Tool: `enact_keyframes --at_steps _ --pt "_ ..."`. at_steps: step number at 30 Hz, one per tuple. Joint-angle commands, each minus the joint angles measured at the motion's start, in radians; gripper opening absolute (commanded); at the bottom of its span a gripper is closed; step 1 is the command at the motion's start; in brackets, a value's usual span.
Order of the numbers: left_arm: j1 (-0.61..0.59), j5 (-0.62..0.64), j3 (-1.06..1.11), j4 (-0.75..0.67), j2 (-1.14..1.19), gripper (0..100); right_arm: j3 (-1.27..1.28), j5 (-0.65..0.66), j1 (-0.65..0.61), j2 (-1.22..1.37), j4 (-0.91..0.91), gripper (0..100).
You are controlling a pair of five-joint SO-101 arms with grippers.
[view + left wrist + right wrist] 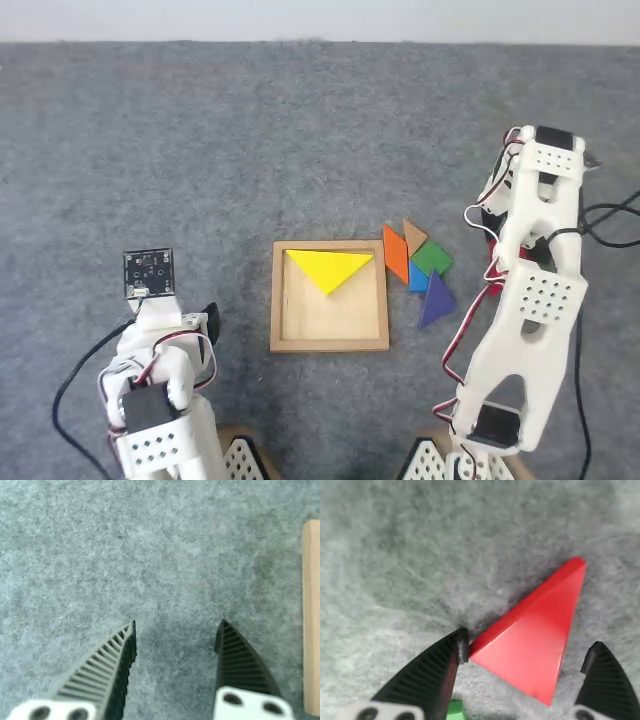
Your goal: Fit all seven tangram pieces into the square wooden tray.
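Note:
The square wooden tray (278,300) lies mid-table with a yellow triangle (330,268) along its far edge. Right of it cluster an orange parallelogram (395,252), brown triangle (413,236), green square (432,258), blue triangle (418,278) and purple triangle (437,300). In the right wrist view a red triangle (535,642) lies flat on the carpet between the fingers of my right gripper (529,650), which is open; one fingertip (461,645) touches its corner, the other stands apart. My left gripper (177,627) hangs open over bare carpet left of the tray's edge (311,620).
Grey carpet covers the whole table. The right arm (530,290) stretches over the area right of the loose pieces. A green corner (454,711) peeks beside the right gripper's finger. The left arm's base (160,400) sits at the near left.

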Motion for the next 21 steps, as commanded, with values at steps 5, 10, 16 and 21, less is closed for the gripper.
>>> enact_keyframes --at_steps 5,10,16,21 --pt "-0.005 0.009 -0.008 0.005 -0.015 24 -0.005 0.032 -0.025 -0.008 -0.013 26.0" --pt "-0.005 0.009 -0.008 0.005 -0.015 24 -0.003 0.032 -0.025 -0.008 -0.012 25.2" --pt "-0.005 0.009 -0.008 0.005 -0.015 24 -0.025 0.034 -0.021 -0.028 0.027 25.1" --pt "-0.005 0.009 -0.008 0.005 -0.015 24 -0.055 0.035 -0.028 -0.077 0.067 16.5"
